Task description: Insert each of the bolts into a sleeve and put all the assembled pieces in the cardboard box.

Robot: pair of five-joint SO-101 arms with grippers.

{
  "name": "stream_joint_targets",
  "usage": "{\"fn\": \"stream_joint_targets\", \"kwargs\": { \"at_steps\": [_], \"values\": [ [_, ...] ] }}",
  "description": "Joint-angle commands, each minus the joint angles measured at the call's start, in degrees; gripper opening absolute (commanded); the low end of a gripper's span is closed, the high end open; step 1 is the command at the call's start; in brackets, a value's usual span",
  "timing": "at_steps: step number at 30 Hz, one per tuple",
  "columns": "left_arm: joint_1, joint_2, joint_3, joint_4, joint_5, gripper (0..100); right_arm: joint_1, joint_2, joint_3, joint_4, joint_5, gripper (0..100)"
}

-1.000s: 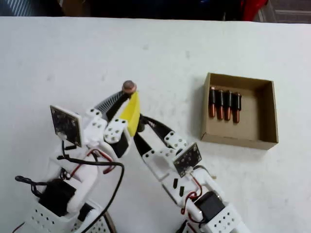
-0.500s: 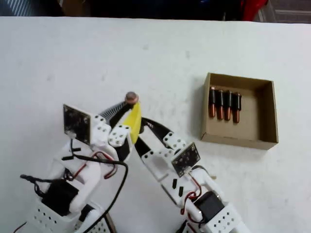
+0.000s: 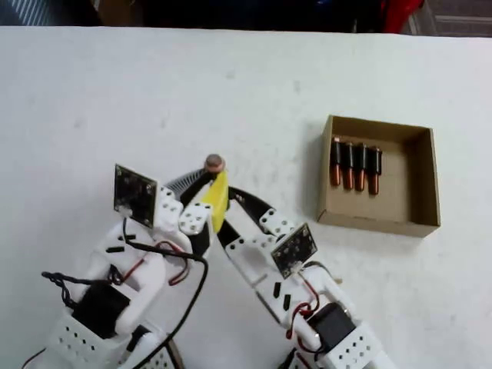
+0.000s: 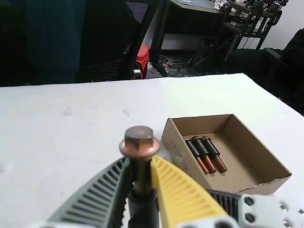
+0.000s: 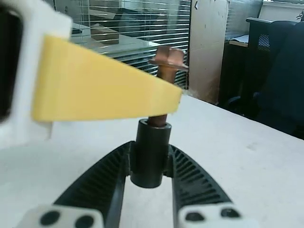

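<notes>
My left gripper (image 4: 141, 178) is shut on a copper bolt (image 4: 139, 141), pinched upright between its grey and yellow fingers (image 4: 178, 190). Right under the bolt is a black sleeve (image 5: 150, 153), with my right gripper (image 5: 150, 164) shut on it. The bolt (image 5: 168, 58) has its shaft end inside the sleeve's top and its head well above. In the high view the bolt head (image 3: 214, 162) pokes out above the left gripper (image 3: 207, 175), and the right gripper (image 3: 224, 209) meets it from the right. The cardboard box (image 3: 377, 223) holds several assembled pieces (image 3: 355, 165).
The box (image 4: 247, 183) stands to the right of both arms, apart from them, with free floor beside its assembled pieces (image 4: 205, 154). White table (image 3: 115, 92) stretches to the left and behind the grippers.
My left arm has drawn back toward the near edge and slightly right, carrying the bolt down over the sleeve. The right arm has stayed put.
</notes>
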Motion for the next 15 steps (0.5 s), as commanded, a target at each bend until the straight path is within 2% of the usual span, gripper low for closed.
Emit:
{"fn": "stream_joint_targets", "kwargs": {
  "at_steps": [1,15],
  "values": [
    [0.48,-0.40,-0.09,0.26,-1.05,2,-0.31,-0.57,0.44,0.04,0.09,1.7],
    [0.04,-0.40,1.67,-0.18,-1.05,2,-0.31,-0.57,0.44,0.13,0.09,1.7]
  ]
}}
